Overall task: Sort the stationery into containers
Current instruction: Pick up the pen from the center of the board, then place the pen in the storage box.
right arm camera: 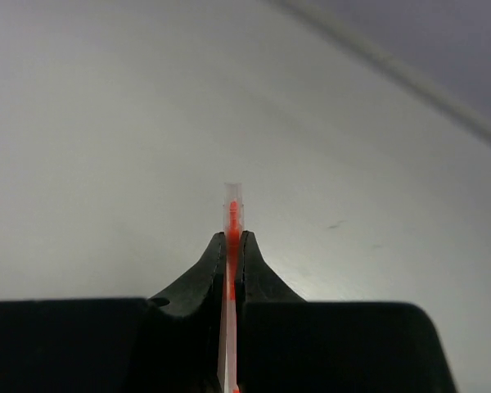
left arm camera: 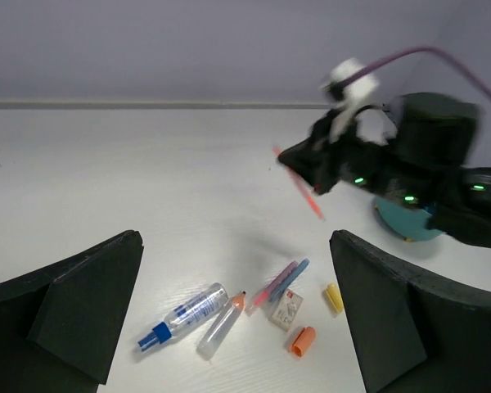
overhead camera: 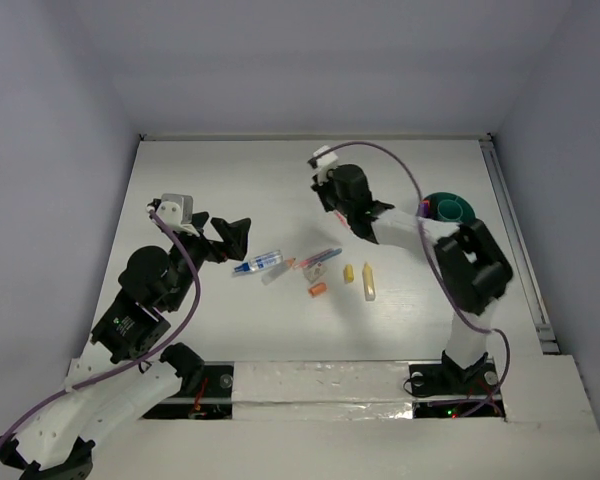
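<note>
Your right tool (right arm camera: 231, 246) is pinching the thin pink pen (right arm camera: 231, 214) between jaws drawn almost together. It is carrying the pen tilted in the air above the worktop (overhead camera: 230, 180), short of the container. Your left tool (overhead camera: 238, 238) is hanging spread wide with nothing in it, facing the pile.

The round teal organiser (overhead camera: 450, 199) is sitting at the far right of the worktop, partly behind the right arm. Its compartments are mostly hidden, so you cannot tell what, if anything, is lying inside.

Everything else is lying in a loose cluster near the middle, well apart from the organiser:
- the blue-white pen (left arm camera: 184, 315)
- the clear tube (left arm camera: 221, 323) with an orange tip, just beside the blue-white pen
- the pink and blue pens (left arm camera: 278, 282), lying side by side
- the two yellow markers (overhead camera: 368, 282)
- the white eraser (left arm camera: 286, 309), touching or just beside the pen pair
- the orange stub (left arm camera: 303, 340), nearest the arms

By my reading you are working early in the sort. One pen is travelling toward the organiser, and at least eight pieces are waiting on the worktop. Your idle left tool is sitting closest to the blue-white pen.
</note>
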{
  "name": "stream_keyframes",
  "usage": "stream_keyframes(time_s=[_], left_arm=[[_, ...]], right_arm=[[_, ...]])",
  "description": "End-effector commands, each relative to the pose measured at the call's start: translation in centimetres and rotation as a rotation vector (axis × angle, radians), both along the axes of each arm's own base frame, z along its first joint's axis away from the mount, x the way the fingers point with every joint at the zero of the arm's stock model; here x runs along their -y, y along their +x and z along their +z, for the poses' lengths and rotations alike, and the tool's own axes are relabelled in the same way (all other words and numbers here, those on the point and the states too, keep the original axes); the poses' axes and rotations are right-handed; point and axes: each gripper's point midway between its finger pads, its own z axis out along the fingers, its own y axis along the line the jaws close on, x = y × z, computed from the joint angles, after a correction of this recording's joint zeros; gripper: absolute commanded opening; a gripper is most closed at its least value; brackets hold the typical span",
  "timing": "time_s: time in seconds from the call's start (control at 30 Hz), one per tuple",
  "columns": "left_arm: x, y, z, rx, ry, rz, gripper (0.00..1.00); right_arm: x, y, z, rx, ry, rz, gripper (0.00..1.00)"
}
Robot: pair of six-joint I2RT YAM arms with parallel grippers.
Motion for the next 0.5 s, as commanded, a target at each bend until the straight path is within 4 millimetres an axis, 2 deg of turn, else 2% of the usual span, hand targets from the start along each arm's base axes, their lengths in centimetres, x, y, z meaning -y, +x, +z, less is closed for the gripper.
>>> stream_keyframes(time_s=[0.0, 0.03, 0.07, 0.1, 0.13, 0.17, 0.2, 0.23, 0.27, 0.33, 0.37, 0.4, 0.47], left_arm=[[0.4, 0.0, 0.8, 0.037, -0.019, -0.02, 0.99], [0.4, 0.0, 0.9, 0.039, -0.02, -0.022, 0.99], [0.6, 0.0, 0.8, 0.038, -0.019, -0.03, 0.99], [0.6, 0.0, 0.7, 0.035, -0.017, -0.033, 0.99], [0.7, -0.1, 0.9, 0.039, -0.022, -0.036, 0.99], [0.7, -0.1, 0.8, 0.037, -0.02, -0.037, 0.99], [0.8, -0.1, 0.8, 0.038, -0.021, -0.042, 0.99], [0.8, -0.1, 0.8, 0.038, -0.021, -0.043, 0.99], [0.8, -0.1, 0.8, 0.037, -0.021, -0.043, 0.99], [0.9, -0.1, 0.8, 0.037, -0.021, -0.047, 0.99], [1.0, -0.2, 0.9, 0.039, -0.024, -0.053, 0.99], [1.0, -0.2, 1.0, 0.041, -0.026, -0.056, 0.99], [1.1, -0.3, 0.9, 0.041, -0.026, -0.062, 0.99]], right_arm=[[6.4, 0.3, 12.3, 0.335, 0.363, -0.284, 0.0], [8.6, -0.8, 14.7, 0.386, 0.405, -0.337, 0.0], [10.0, -1.6, 15.6, 0.427, 0.441, -0.383, 0.0], [12.9, -2.1, 15.6, 0.451, 0.444, -0.494, 0.0], [15.1, -3.0, 14.1, 0.452, 0.429, -0.56, 0.0], [16.6, -4.3, 15.6, 0.486, 0.462, -0.6, 0.0], [18.7, -4.8, 15.6, 0.499, 0.471, -0.666, 0.0], [21.6, -5.8, 14.2, 0.502, 0.452, -0.769, 0.0], [23.9, -7.0, 15.2, 0.53, 0.496, -0.849, 0.0], [26.8, -8.4, 14.9, 0.55, 0.506, -0.939, 0.0], [29.1, -9.3, 13.7, 0.552, 0.481, -1.003, 0.0], [30.5, -10.3, 14.4, 0.579, 0.532, -1.044, 0.0], [32.7, -11.4, 13.8, 0.581, 0.564, -1.115, 0.0]])
